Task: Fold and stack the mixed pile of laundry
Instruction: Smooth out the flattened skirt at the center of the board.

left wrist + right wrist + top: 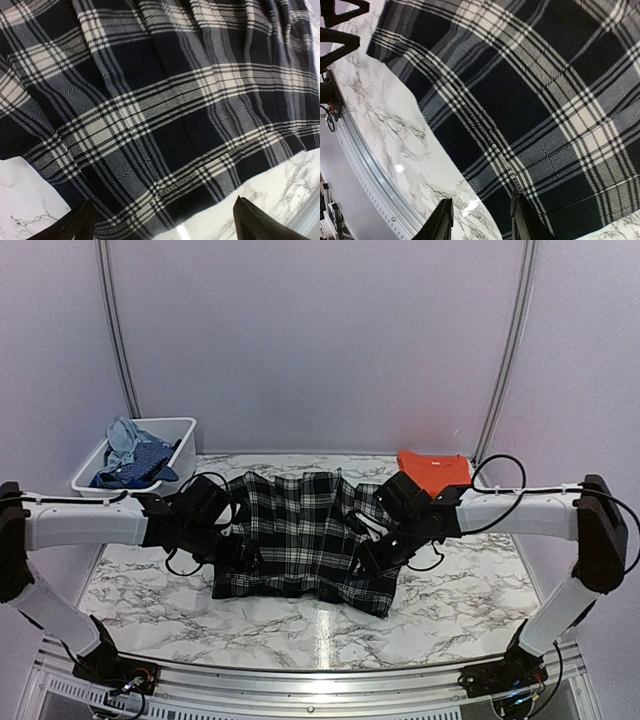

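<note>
A marble table (pixel 150 590) fills the middle of the room. A plaid cloth (pixel 300 530), the biggest item of the laundry, lies spread across its centre. The step in hand looks to be folding it. To do it well, each pincer should take a corner of the near edge, then both should lift evenly and carry that edge over to the far one so the sides line up. An uneven lift would likely skew the fold.

The plaid cloth is black with white checks, roughly rectangular and rippled lengthwise, and its near right corner sags out of line. Two arms reach in low, one over each side edge.

A white bin (pixel 185 440) at the far left holds a pale blue piece (pixel 125 440). An orange T-shirt (pixel 432 470) lies flat at the far right, just beyond the plaid cloth.

The left gripper (pixel 164 200) gapes wide, holding nothing. The right gripper (pixel 481 199) stands partly open at the near edge, also holding nothing.
</note>
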Action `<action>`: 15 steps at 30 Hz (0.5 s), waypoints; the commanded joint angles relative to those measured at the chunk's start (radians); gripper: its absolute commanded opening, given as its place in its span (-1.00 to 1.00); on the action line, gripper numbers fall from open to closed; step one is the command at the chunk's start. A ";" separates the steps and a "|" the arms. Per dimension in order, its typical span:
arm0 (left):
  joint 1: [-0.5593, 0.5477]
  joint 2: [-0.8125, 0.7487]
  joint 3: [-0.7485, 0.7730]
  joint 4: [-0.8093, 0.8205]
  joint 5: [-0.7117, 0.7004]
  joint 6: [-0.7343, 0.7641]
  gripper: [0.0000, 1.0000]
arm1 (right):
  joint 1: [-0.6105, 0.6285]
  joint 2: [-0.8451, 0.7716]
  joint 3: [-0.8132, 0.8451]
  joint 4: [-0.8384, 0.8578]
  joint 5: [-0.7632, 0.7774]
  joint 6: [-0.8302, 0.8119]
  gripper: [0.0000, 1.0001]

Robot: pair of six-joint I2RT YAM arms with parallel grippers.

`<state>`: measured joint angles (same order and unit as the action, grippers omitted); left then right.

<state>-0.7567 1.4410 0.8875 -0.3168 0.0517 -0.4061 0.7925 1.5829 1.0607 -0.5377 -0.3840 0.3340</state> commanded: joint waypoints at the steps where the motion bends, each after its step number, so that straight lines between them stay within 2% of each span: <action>1: 0.016 0.097 0.024 -0.008 0.019 -0.068 0.98 | -0.001 0.089 -0.086 0.084 0.029 0.082 -0.29; 4: 0.029 0.145 0.003 -0.039 0.007 -0.074 0.98 | -0.003 0.104 -0.166 0.099 0.025 0.096 -0.28; 9: 0.058 0.180 -0.019 -0.131 -0.123 -0.068 0.98 | 0.032 0.066 -0.304 0.126 -0.021 0.163 -0.27; 12: 0.060 0.200 -0.003 -0.154 -0.174 -0.031 0.98 | 0.132 0.060 -0.331 0.144 -0.048 0.218 -0.26; 15: 0.060 0.254 0.057 -0.175 -0.212 0.028 0.98 | 0.289 0.100 -0.264 0.205 -0.133 0.265 -0.24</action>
<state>-0.6991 1.6310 0.8848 -0.4099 -0.0666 -0.4480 0.9051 1.6054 0.7879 -0.2962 -0.4110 0.5034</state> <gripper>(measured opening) 0.989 0.373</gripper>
